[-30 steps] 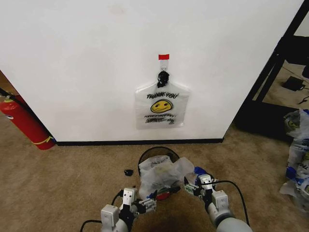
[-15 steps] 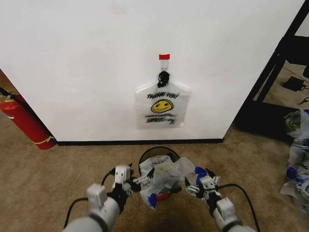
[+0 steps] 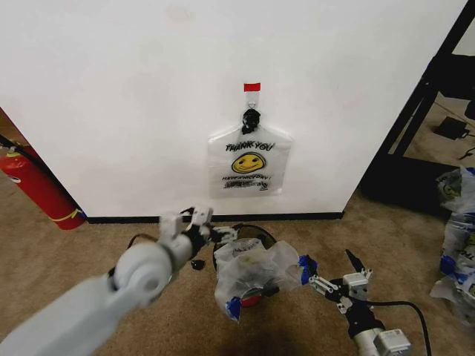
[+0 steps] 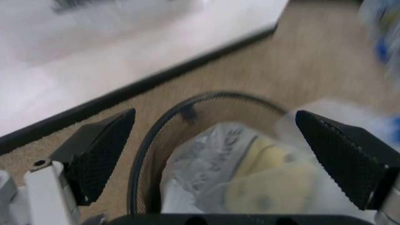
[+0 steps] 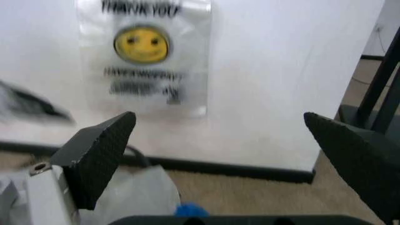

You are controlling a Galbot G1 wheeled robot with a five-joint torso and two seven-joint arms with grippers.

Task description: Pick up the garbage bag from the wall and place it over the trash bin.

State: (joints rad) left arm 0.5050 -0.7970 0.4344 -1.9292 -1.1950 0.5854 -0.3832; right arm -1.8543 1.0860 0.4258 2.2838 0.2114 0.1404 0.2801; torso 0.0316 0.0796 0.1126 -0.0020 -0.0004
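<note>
A garbage bag (image 3: 249, 162) with a yellow smiley and "THANK YOU" print hangs from a black hook (image 3: 251, 117) on the white wall (image 3: 133, 111), also seen as the bag (image 5: 144, 56) in the right wrist view. Below it stands the black trash bin (image 3: 239, 230). A second translucent bag (image 3: 256, 268) with blue strips lies loosely over the bin's near side. My left gripper (image 3: 217, 233) is open at the bin's far-left rim (image 4: 147, 145), above the draped bag (image 4: 250, 173). My right gripper (image 3: 335, 276) stands open just right of that bag, holding nothing.
A red fire extinguisher (image 3: 35, 185) leans at the wall on the left. A small black object (image 3: 197, 264) lies on the carpet left of the bin. A black shelf frame (image 3: 423, 104) and bulging clear bags (image 3: 459, 237) stand at the right.
My left arm has swung forward and up from the bag's near-left edge to the bin's far-left rim. My right gripper has drawn back to the right, away from the bag. The bag stays on the bin.
</note>
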